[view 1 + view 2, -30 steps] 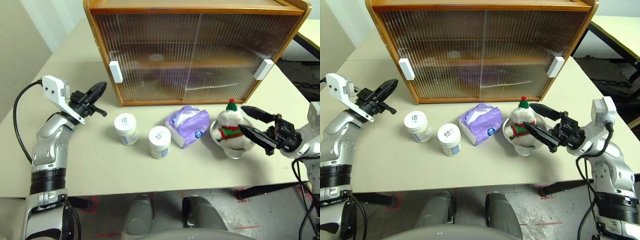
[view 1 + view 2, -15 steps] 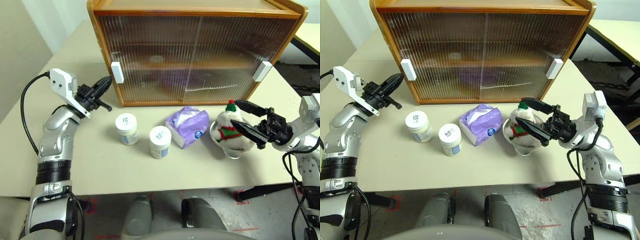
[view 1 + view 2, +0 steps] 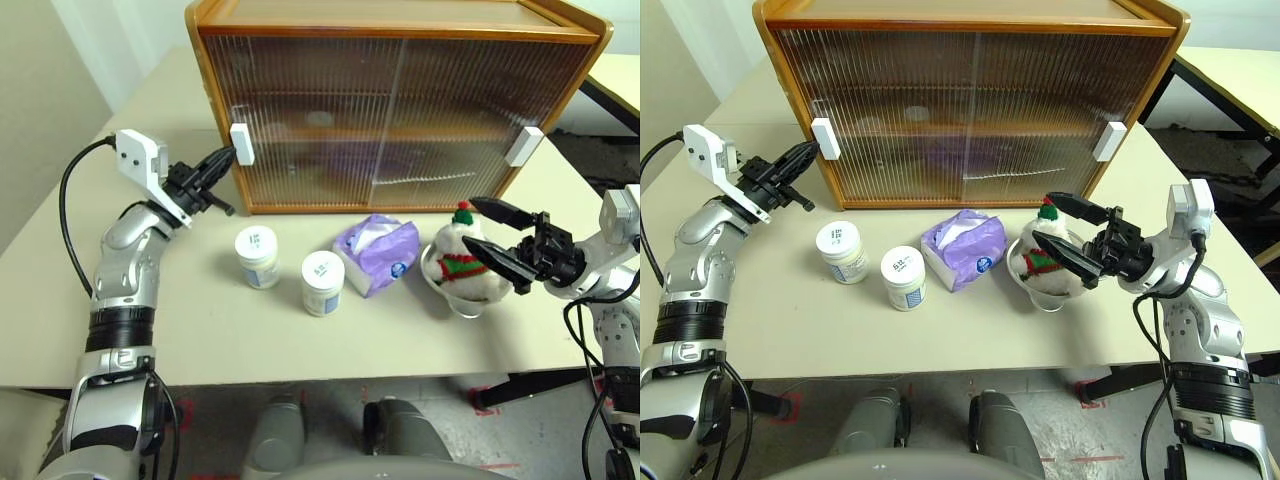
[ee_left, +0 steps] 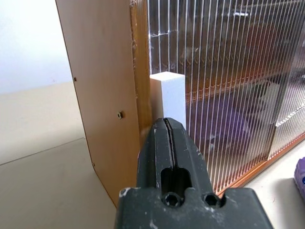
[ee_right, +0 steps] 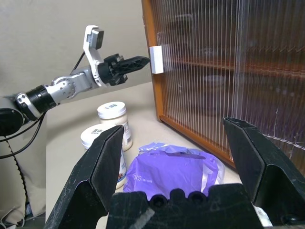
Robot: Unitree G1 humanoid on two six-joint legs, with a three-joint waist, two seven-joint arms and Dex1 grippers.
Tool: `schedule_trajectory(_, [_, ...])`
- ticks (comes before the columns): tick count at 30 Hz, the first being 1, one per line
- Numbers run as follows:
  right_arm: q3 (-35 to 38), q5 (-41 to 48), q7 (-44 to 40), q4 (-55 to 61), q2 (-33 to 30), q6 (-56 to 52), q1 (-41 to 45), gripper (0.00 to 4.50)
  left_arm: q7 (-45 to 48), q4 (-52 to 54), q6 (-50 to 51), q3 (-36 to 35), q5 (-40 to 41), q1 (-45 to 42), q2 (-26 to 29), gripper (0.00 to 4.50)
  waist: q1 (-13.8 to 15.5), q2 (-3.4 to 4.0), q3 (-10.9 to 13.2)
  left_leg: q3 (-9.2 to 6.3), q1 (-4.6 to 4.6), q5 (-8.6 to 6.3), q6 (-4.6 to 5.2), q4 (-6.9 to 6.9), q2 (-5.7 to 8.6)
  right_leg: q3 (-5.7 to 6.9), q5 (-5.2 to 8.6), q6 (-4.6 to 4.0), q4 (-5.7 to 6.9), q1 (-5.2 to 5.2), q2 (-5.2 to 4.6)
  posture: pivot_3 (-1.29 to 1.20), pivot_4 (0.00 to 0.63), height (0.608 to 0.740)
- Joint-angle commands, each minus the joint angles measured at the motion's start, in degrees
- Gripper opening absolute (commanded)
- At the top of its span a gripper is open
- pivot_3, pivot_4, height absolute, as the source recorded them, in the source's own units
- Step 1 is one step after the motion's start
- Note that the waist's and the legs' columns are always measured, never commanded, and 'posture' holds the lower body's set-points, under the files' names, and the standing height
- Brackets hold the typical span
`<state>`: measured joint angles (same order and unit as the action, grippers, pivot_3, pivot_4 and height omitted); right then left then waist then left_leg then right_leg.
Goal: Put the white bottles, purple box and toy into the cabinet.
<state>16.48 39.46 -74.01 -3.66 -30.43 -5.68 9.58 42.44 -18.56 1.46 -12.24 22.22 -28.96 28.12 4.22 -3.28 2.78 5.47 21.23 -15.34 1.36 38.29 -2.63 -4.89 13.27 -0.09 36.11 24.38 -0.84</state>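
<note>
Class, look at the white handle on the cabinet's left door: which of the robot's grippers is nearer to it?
The left. The left gripper, shut, has its tip right at the handle; the right gripper, open, is far across beside the toy.

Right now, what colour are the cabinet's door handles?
White; the left handle shows best in the left wrist view.

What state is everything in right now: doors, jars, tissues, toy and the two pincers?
Cabinet: both doors shut.
Jars: upright, lids on, on the table.
Tissue pack: open, tissue sticking out.
Toy: seated in its bowl.
Left pincer: shut, tip at the left door handle.
Right pincer: open, empty, beside the toy.
</note>
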Motion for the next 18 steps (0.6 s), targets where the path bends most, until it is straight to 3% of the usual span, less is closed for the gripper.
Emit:
schedule_trajectory(1, [0.18,-0.21,0.02,0.09,0.05,1.09,-0.79,4.50,1.42,-1.88,-0.90,1.71,-1.35,-1.71,-0.42,0.02,0.02,0.00,-0.02,0.00,0.00,0.00,0.00,0.03,0.00,0.00,0.00,0.00,0.02,0.00,0.00,0.14,0.000,0.740])
schedule_trajectory(18, [-0.46,-0.67,0.40,-0.28,0.61,2.30,-1.27,4.50,2.36,-3.17,-0.89,4.32,-2.58,-5.15,-4.69,0.02,-0.15,0.01,-0.03,0.03,0.00,-0.01,-0.03,0.66,0.03,-0.02,0.00,0.23,0.55,-0.07,0.00,0.14,0.000,0.740])
